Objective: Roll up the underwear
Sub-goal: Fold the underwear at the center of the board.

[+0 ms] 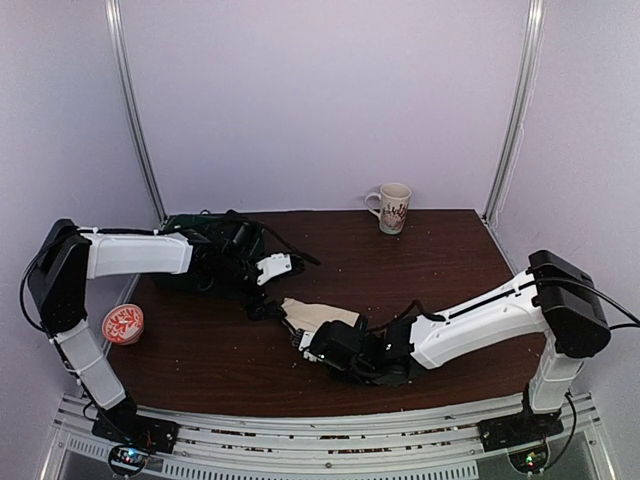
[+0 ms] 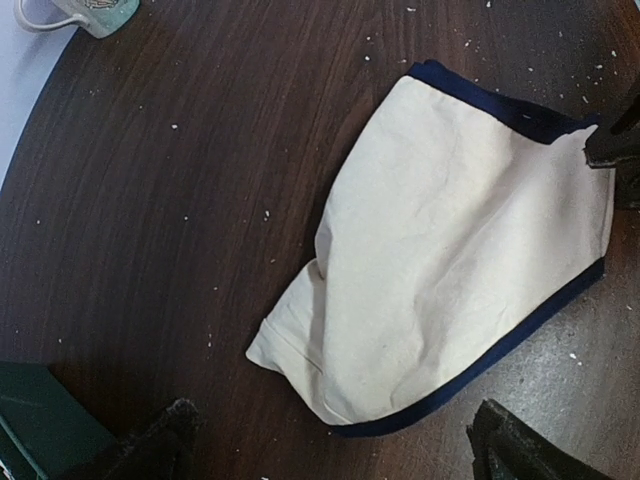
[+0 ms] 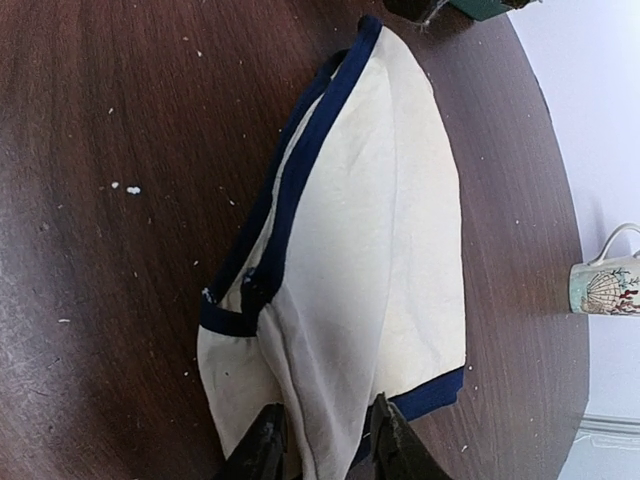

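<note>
The underwear [image 1: 322,316] is cream with navy trim and lies folded flat near the middle of the dark table. In the left wrist view the underwear [image 2: 450,230] spreads out just ahead of my left gripper [image 2: 335,452], which is open wide; its fingertips [image 2: 160,445] flank the near navy-edged corner without touching it. My left gripper [image 1: 263,307] hovers at the cloth's left end. My right gripper [image 3: 325,450] is closing on a bunched fold of the underwear [image 3: 370,250] at its near end. Seen from above, the right gripper [image 1: 311,345] sits at the cloth's front edge.
A patterned mug [image 1: 391,207] stands at the back edge of the table. A round red-and-white dish [image 1: 124,324] sits at the left edge. A dark green box [image 1: 178,226] lies behind the left arm. Pale crumbs dot the tabletop [image 1: 450,250].
</note>
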Robot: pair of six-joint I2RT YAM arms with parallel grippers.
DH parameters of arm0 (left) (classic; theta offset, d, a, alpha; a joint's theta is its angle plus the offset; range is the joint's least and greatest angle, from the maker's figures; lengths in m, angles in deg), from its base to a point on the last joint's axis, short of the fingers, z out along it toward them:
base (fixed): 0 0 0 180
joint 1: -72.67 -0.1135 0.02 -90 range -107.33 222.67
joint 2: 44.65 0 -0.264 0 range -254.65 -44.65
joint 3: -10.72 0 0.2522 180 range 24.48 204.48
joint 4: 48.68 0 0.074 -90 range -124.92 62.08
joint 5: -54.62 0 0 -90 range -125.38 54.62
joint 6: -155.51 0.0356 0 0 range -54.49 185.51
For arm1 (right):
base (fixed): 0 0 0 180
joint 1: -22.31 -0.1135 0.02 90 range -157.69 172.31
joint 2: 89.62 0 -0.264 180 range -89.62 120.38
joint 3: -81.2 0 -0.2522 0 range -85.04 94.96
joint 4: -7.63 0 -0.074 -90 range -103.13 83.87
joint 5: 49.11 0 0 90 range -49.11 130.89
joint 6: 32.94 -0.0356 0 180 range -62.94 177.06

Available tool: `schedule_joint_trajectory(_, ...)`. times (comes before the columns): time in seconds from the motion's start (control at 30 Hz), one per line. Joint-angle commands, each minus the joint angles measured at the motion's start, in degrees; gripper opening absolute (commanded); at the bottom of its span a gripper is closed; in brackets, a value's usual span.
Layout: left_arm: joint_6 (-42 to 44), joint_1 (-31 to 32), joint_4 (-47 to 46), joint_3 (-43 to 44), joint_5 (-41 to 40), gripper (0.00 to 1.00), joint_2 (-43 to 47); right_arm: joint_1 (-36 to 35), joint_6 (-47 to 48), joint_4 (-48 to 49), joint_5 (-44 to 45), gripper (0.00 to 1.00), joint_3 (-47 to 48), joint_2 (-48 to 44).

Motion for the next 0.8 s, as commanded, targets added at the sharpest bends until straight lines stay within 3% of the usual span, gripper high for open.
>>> schedule_joint_trajectory(0.0, -0.52, -0.60, -4.96, -3.43, 1.79, 0.98, 2.12, -0.48, 1.51, -0.33, 1.44, 0.30, 0.61, 1.73)
schedule_joint_trajectory(0.17, -0.81, -1.79, -6.69, -4.52, 2.28, 0.98, 1.82, -1.24, 3.11, 0.06, 0.16, 0.27, 0.65, 3.18)
schedule_joint_trajectory(0.4, -1.45, -3.34, -7.12, -3.65, 3.13, 0.98, -1.43, -2.49, 3.64, -0.22, 1.96, 0.00, 1.31, 3.95)
schedule_joint_trajectory(0.67, -1.93, -3.90, -7.26, -2.93, 3.53, 0.98, -3.01, -3.21, 4.07, -1.71, -0.21, 0.01, -0.31, 3.08)
schedule_joint_trajectory(0.77, -2.13, -3.94, -7.15, -2.67, 3.59, 0.98, -3.07, -3.26, 3.72, -4.10, -3.15, 0.16, -0.05, 3.02)
